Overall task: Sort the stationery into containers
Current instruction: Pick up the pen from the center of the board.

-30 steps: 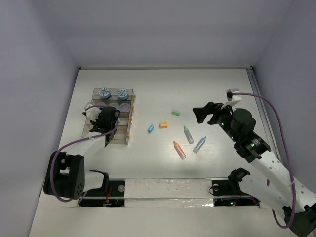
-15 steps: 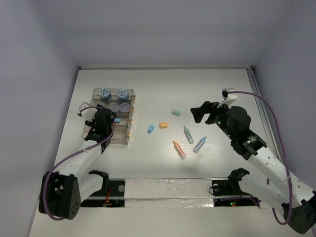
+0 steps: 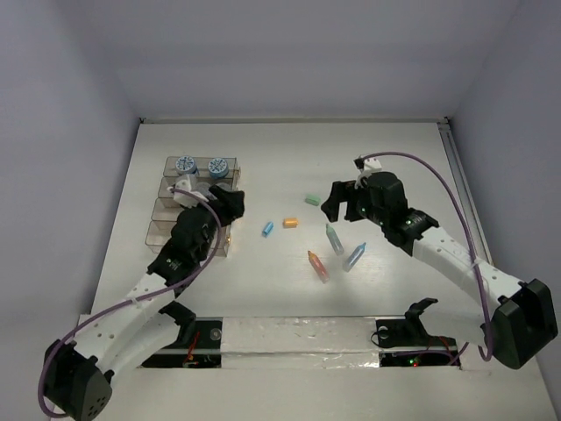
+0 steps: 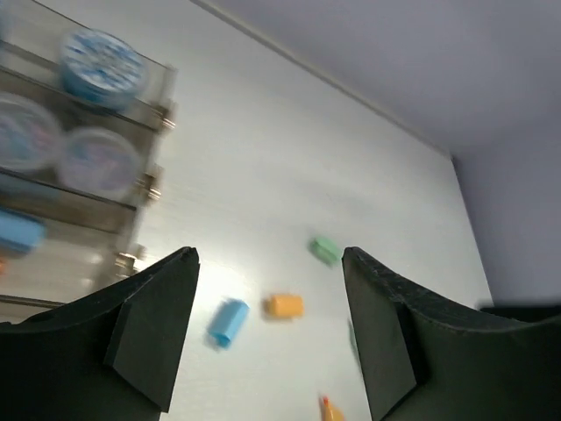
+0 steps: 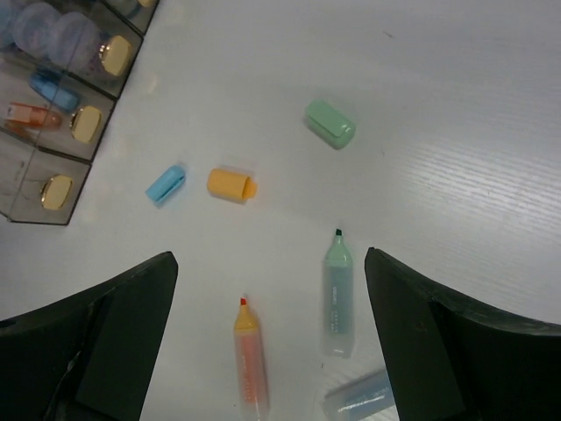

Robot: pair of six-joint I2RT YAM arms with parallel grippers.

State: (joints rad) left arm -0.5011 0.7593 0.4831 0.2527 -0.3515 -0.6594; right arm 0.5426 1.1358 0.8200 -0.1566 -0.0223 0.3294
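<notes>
The stepped clear brown trays stand at the left, with two blue-grey jars in the back tray. Three uncapped markers lie mid-table: green, blue and orange. Three loose caps lie near them: green, orange and blue. My left gripper is open and empty at the trays' right edge. Its view looks toward the blue cap and orange cap. My right gripper is open and empty, hovering above the green marker and orange marker.
The right wrist view shows the trays holding a blue item and an orange item. Three lilac-lidded jars sit in the second tray. Walls close the table at the back and both sides.
My left gripper has swung from above the trays to their right edge. My right gripper has moved left, toward the markers. The stationery has not moved.
</notes>
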